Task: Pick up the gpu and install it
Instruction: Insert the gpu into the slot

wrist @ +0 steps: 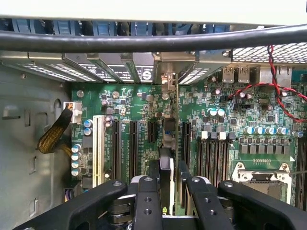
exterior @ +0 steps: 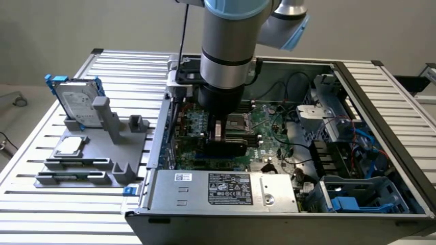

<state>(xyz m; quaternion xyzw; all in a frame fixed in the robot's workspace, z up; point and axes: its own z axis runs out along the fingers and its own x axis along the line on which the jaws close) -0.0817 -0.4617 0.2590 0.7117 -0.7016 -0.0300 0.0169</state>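
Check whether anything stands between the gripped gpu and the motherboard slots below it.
Nothing visible does. The gripper holds the gpu edge-on, right at the expansion slots; neighbouring slots are bare, and the yellow cable bundle lies well aside.

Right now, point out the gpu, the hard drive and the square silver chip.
gpu (exterior: 226, 148): exterior view, on its black cooler face.
hard drive (exterior: 76, 103): exterior view, on its silver face.
square silver chip (exterior: 70, 146): exterior view, on its top face.
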